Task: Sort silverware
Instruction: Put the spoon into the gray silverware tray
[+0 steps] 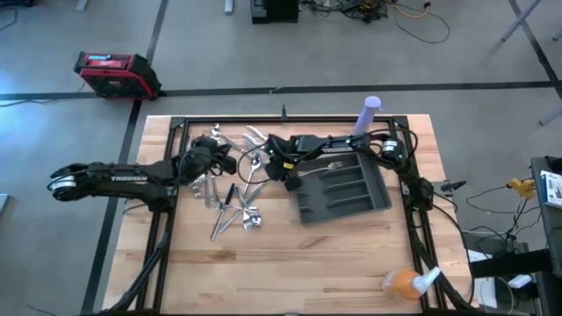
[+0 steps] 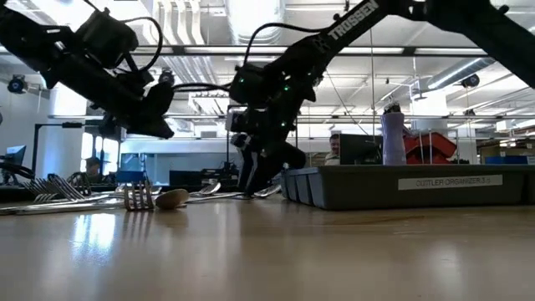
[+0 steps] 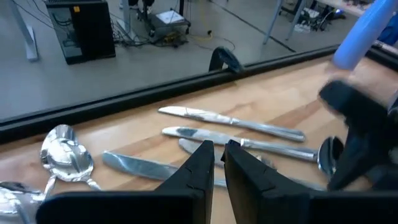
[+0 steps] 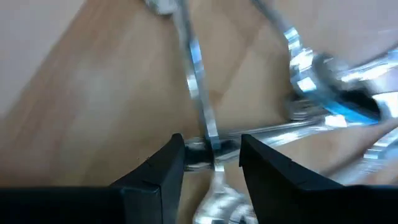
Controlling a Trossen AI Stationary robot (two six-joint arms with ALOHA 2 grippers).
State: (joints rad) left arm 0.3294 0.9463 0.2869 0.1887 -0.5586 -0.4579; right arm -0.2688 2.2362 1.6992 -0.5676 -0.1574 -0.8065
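The silverware (image 1: pixel 237 197) lies scattered on the wooden table, left of the dark grey tray (image 1: pixel 303 211). In the left wrist view, several knives (image 3: pixel 230 121) and spoons lie flat on the wood. My left gripper (image 3: pixel 214 158) hovers above this pile (image 2: pixel 138 198), fingers nearly together and holding nothing. My right gripper (image 4: pixel 211 162) reaches in over the tray's far side and is down at the table (image 2: pixel 255 180). It is open, with its fingers on either side of one slim silver handle (image 4: pixel 202 87). I cannot tell whether they touch it.
A purple cylinder (image 1: pixel 367 114) stands at the far edge behind the tray (image 2: pixel 401 188). An orange spray bottle (image 1: pixel 404 283) lies at the near right corner. Bare wood stretches along the near side (image 1: pixel 290 263). A black frame rail (image 3: pixel 186 84) borders the far edge.
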